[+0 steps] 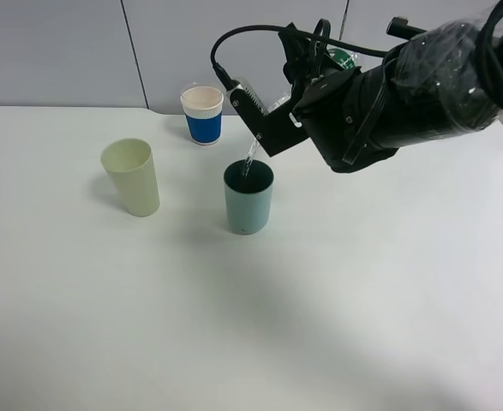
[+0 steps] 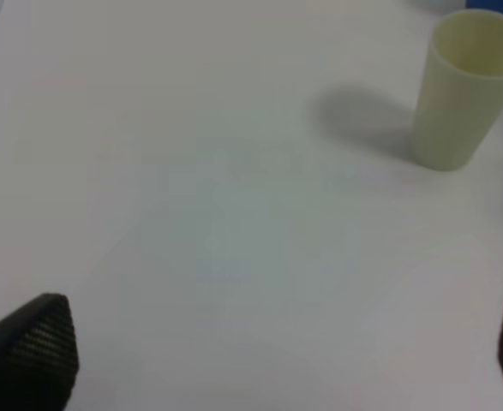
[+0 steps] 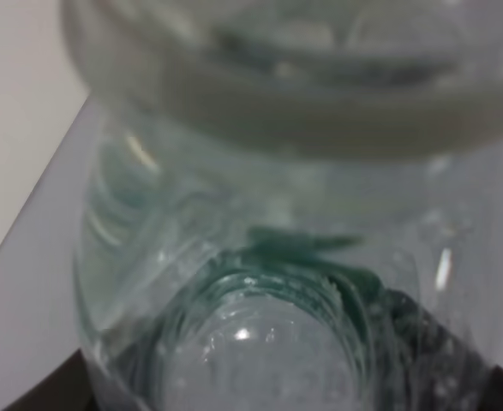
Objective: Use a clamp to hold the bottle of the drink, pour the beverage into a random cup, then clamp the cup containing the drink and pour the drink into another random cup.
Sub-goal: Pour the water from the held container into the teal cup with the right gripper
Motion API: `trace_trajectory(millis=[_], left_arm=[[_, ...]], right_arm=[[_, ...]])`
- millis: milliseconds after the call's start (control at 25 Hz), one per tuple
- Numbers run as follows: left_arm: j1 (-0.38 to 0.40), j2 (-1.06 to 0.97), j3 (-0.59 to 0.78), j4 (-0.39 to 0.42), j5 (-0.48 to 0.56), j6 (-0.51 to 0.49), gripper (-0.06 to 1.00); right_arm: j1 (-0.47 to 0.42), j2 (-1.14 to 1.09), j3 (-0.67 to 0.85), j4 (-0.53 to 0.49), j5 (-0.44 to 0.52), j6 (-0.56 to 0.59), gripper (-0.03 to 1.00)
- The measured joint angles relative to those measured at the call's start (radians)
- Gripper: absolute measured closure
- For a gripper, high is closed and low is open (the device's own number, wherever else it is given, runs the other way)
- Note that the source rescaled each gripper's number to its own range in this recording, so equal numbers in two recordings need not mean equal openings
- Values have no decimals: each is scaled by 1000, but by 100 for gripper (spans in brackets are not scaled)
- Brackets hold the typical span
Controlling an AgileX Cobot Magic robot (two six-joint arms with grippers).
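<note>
The right gripper (image 1: 264,120) pinches the clear bottle (image 3: 251,257), tipped over the teal cup (image 1: 248,210) on the table (image 1: 362,300) with drink (image 1: 250,158) running in, and the thin plastic looks squashy and slippery, so holding its middle gently seems best.

The bottle (image 3: 260,257) is blurred in the right wrist view and mostly hidden by the right gripper (image 1: 266,128) from above, while the blue cup (image 2: 494,4) is cut off in the left wrist view.
</note>
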Motion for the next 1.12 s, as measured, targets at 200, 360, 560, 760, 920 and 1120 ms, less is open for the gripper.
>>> trace_trajectory(millis=[200,360,560,760,920,1120], left_arm=[[0,0,0,0,0,0,-6],[0,0,0,0,0,0,-6],[0,0,0,0,0,0,-6],[0,0,0,0,0,0,-6],[0,0,0,0,0,0,-6],[0,0,0,0,0,0,-6]], right_arm=[[0,0,0,-1,20,-15,95],[0,0,0,-1,26,-54,95],[0,0,0,-1,27,-104,95],[0,0,0,-1,26,-150,95],[0,0,0,-1,22,-203,95],[0,0,0,-2,17,-240,95]])
